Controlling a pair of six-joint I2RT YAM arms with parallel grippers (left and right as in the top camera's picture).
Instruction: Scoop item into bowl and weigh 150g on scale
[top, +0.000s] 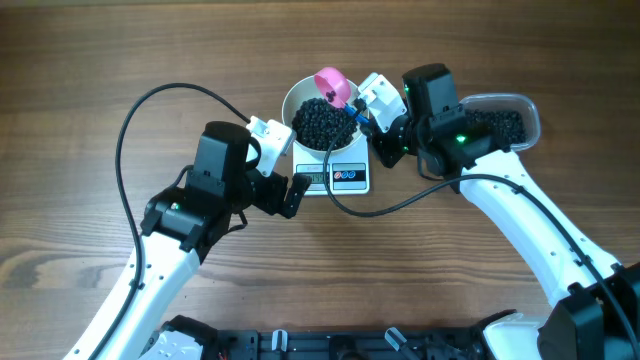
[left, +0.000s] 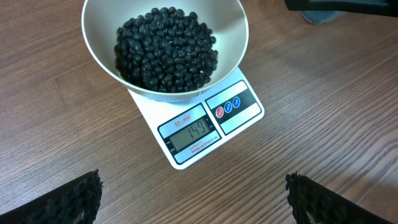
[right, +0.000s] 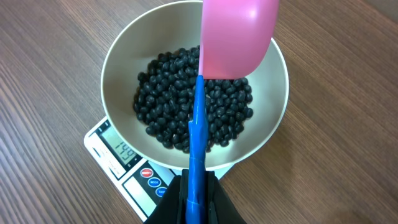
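right tool (right: 199, 208) clenched on scoop (right: 239, 37), held over bowl (right: 121, 93), likely to top up beans (right: 180, 112) | left tool (top: 283, 165) released, off scale (left: 245, 118) so reading stays true

Clear tub (top: 533, 112) on wooden table (top: 80, 60); pink scoop (top: 331, 86) nearby.

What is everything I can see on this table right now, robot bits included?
beans: many, glossy black, heaped in the bowl; more lie in the tub
bowl: one, white, standing on the scale
scale: one, white, mid-table, display reading 149
scoop: one, pink with blue handle, over the bowl
tub: one, clear plastic, right of the bowl
table: one, brown wood, under everything
cables: two, black, looping over the table
left gripper: one, black fingers, open, in front of the scale
right gripper: one, black, shut on the scoop's handle
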